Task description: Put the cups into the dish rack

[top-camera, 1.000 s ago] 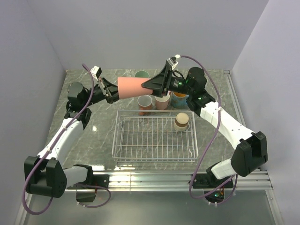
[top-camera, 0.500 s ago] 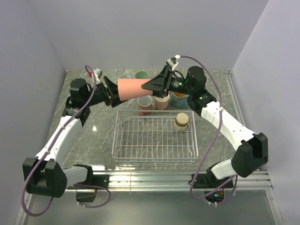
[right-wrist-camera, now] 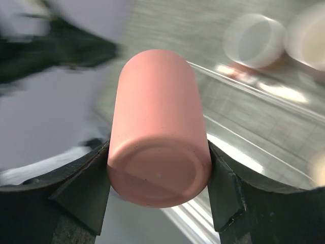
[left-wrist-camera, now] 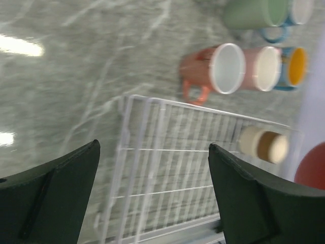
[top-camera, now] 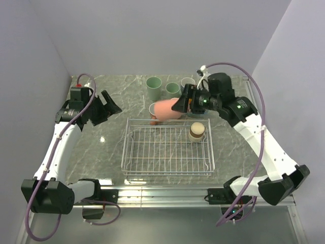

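Observation:
My right gripper (top-camera: 179, 105) is shut on a tall pink cup (top-camera: 166, 110), which lies sideways in the air over the far edge of the white wire dish rack (top-camera: 125, 152). In the right wrist view the fingers clamp the cup (right-wrist-camera: 157, 127) near its base. A short brown cup (top-camera: 197, 131) stands in the rack's far right corner. My left gripper (top-camera: 109, 113) is open and empty, left of the rack. Its wrist view shows the rack (left-wrist-camera: 167, 168), a salmon mug (left-wrist-camera: 210, 71), a pink cup (left-wrist-camera: 259, 68) and a blue cup (left-wrist-camera: 294, 66).
Two green cups (top-camera: 154, 86) (top-camera: 172, 89) and a white-rimmed cup (top-camera: 188, 82) stand behind the rack near the back wall. A salmon mug (top-camera: 154, 109) is partly hidden behind the held cup. Walls enclose the marble table on three sides.
My left gripper opened, let go of the pink cup and drew back to the left. My right gripper kept the cup and carried it right and down toward the rack's far edge.

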You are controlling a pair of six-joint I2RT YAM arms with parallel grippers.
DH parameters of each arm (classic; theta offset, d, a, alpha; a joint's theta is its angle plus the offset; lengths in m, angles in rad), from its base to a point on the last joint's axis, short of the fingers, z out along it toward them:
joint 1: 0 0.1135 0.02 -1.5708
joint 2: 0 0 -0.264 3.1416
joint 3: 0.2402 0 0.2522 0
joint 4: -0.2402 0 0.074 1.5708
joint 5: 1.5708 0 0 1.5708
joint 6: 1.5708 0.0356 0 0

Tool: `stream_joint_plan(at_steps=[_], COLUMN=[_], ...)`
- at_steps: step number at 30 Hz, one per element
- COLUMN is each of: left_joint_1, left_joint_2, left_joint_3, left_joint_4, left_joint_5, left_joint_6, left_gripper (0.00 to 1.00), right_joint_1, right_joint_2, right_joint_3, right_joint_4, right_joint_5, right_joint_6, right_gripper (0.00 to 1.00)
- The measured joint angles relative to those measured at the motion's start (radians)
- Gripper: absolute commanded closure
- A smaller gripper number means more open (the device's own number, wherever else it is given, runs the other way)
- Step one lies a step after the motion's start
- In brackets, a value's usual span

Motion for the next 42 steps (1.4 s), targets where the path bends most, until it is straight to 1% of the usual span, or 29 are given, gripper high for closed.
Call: stream_joint_plan(at_steps=[3, 6, 9, 11, 16, 25, 34, 37, 40, 41, 42], left_joint_1=[0.005, 0.008, 0.011, 0.014, 0.016, 0.017, 0.018, 0.018, 0.018, 0.018, 0.018], left_joint_2=[-0.007, -0.013, -0.014, -0.014, -0.013, 0.021, 0.056, 0.07, 0.086, 0.091, 0.094], left_joint_3=[0.0, 0.0, 0.0, 0.0, 0.0, 0.003, 0.034, 0.038, 0.042, 0.044, 0.048], left_joint_4=[-0.053, -0.084, -0.099, -0.107, -0.116, -0.115, -0.102, -0.095, -0.087, -0.084, -0.083], left_joint_5=[-0.061, -0.099, -0.118, -0.126, -0.129, -0.128, -0.124, -0.117, -0.1, -0.096, -0.092], left_joint_6=[0.043, 0.074, 0.096, 0.101, 0.103, 0.1, 0.092, 0.09, 0.09, 0.089, 0.089], left_gripper=[0.09, 0.11, 0.12, 0.12, 0.14, 0.16, 0.17, 0.16, 0.13, 0.12, 0.12], right_joint_1=[0.041, 0.119, 0.164, 0.172, 0.172, 0.174, 0.188, 0.188, 0.188, 0.188, 0.188], right_joint_2=[0.043, 0.148, 0.245, 0.29, 0.335, 0.335, 0.334, 0.331, 0.318, 0.315, 0.312], right_joint_3=[0.003, 0.013, 0.021, 0.029, 0.087, 0.082, -0.02, -0.043, -0.06, -0.063, -0.067], right_joint_4=[-0.137, -0.247, -0.308, -0.338, -0.384, -0.378, -0.296, -0.276, -0.258, -0.254, -0.251], right_joint_5=[0.166, 0.328, 0.432, 0.491, 0.605, 0.623, 0.589, 0.591, 0.589, 0.589, 0.59], right_joint_6=[-0.07, -0.113, -0.129, -0.138, -0.157, -0.175, -0.174, -0.174, -0.174, -0.173, -0.173], right_gripper=[1.0, 1.0, 1.0, 1.0, 1.0, 1.0, 1.0, 1.0, 1.0, 0.94, 0.84])
